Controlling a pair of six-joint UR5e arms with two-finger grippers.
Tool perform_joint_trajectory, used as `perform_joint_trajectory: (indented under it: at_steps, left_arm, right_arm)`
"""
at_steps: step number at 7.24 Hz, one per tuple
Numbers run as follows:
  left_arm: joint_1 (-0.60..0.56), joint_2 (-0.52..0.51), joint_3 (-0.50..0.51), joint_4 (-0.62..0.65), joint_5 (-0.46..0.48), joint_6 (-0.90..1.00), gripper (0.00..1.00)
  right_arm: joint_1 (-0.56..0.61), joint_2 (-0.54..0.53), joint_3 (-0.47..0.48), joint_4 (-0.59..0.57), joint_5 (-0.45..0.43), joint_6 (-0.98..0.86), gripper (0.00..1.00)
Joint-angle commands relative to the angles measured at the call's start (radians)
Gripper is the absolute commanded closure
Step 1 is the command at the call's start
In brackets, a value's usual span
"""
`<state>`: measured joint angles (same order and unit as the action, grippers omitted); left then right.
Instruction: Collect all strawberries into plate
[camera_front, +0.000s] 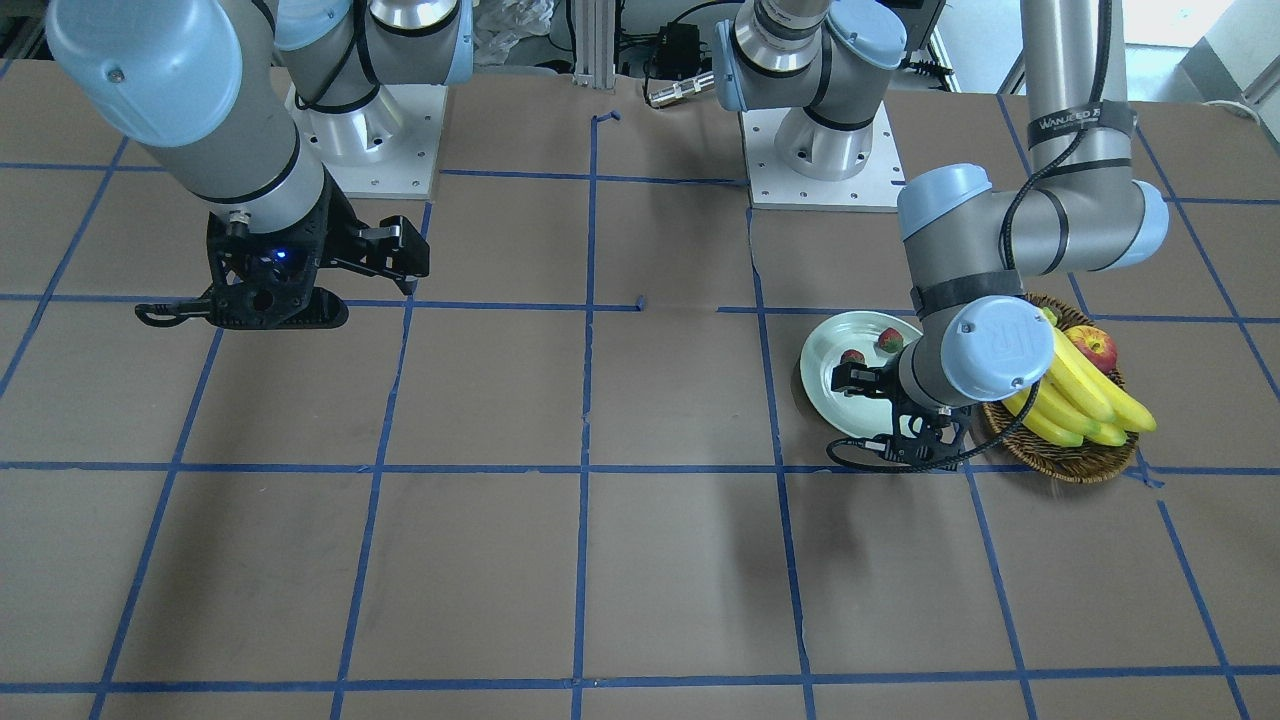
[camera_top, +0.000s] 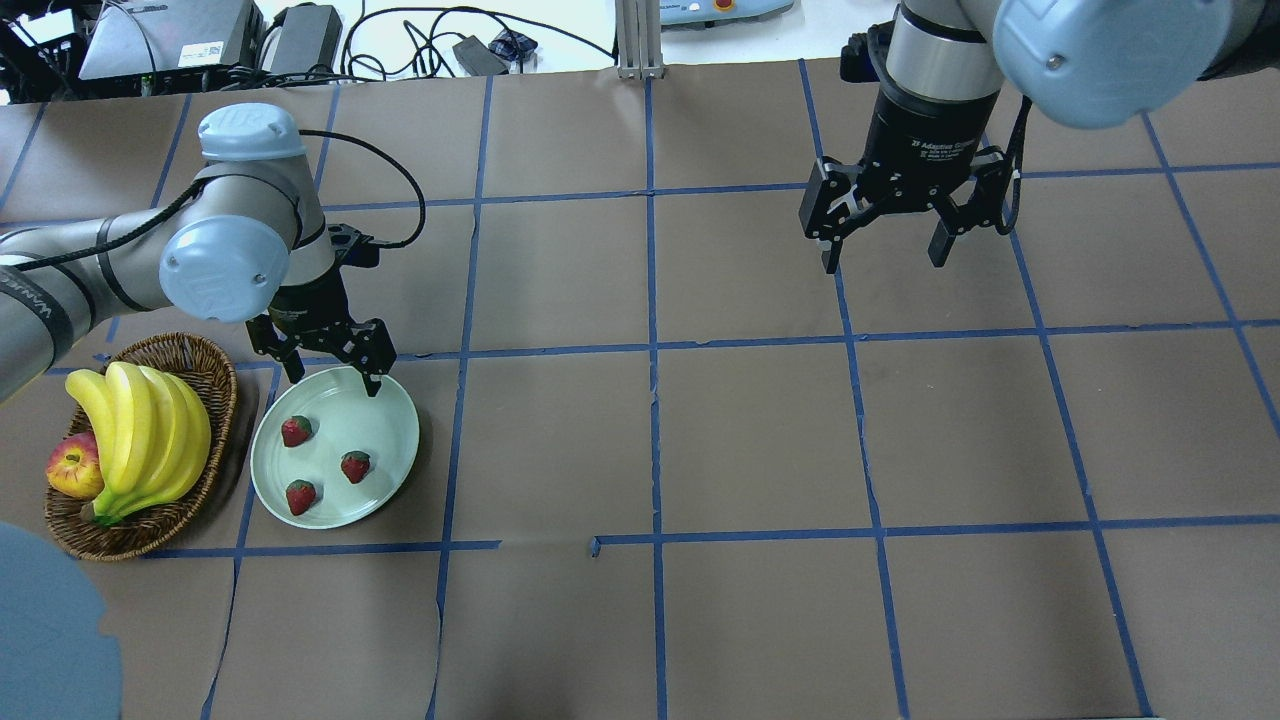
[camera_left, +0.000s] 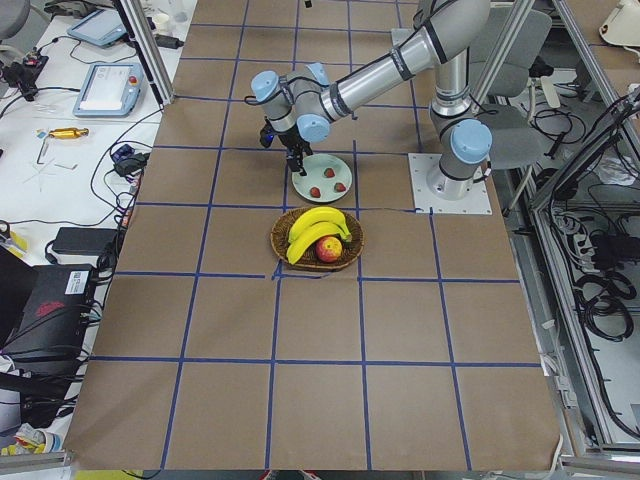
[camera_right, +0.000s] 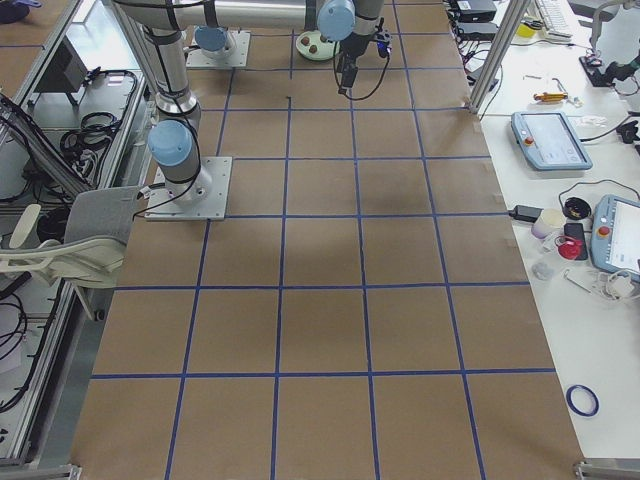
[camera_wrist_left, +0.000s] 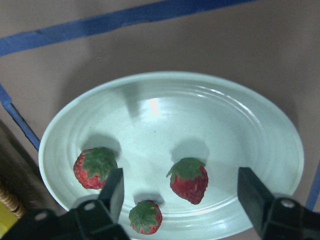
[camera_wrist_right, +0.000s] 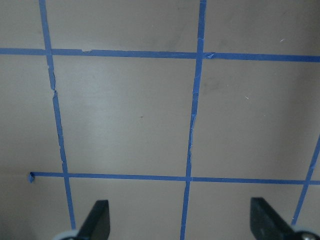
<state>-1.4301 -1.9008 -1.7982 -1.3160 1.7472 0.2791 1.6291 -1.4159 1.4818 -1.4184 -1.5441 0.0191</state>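
Three strawberries lie in the pale green plate (camera_top: 400, 415): one (camera_top: 296, 431) at its left, one (camera_top: 355, 466) in the middle, one (camera_top: 301, 496) at the front. In the left wrist view they (camera_wrist_left: 189, 180) rest on the plate (camera_wrist_left: 200, 115) apart from each other. My left gripper (camera_top: 337, 381) is open and empty, just above the plate's far rim. In the front view it (camera_front: 848, 380) hovers over the plate (camera_front: 825, 350). My right gripper (camera_top: 885, 262) is open and empty, high over bare table far to the right.
A brown wicker basket (camera_top: 215, 365) with bananas (camera_top: 140, 420) and a red-yellow apple (camera_top: 72, 470) stands right beside the plate on its left. Brown paper with a blue tape grid (camera_wrist_right: 192, 115) covers the table.
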Motion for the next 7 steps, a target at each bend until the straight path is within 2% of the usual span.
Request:
perform_joint_trajectory:
  at_steps: [1, 3, 6, 7]
  left_arm:
    - [-0.036, 0.046, 0.057, 0.003, -0.04, -0.146, 0.0]
    - [-0.085, 0.087, 0.124, 0.008, -0.063, -0.204, 0.0]
    - [-0.138, 0.17, 0.262, -0.219, -0.083, -0.209, 0.0]
    - [-0.138, 0.196, 0.29, -0.265, -0.116, -0.196, 0.0]
  right_arm:
    - [0.0, 0.002, 0.002, -0.001, -0.002, 0.002, 0.0]
    - [0.0, 0.002, 0.002, 0.003, -0.002, 0.001, 0.0]
    - [0.0, 0.0, -0.002, -0.017, -0.002, 0.002, 0.0]
    - [0.0, 0.0, 0.0, -0.068, 0.001, 0.002, 0.0]
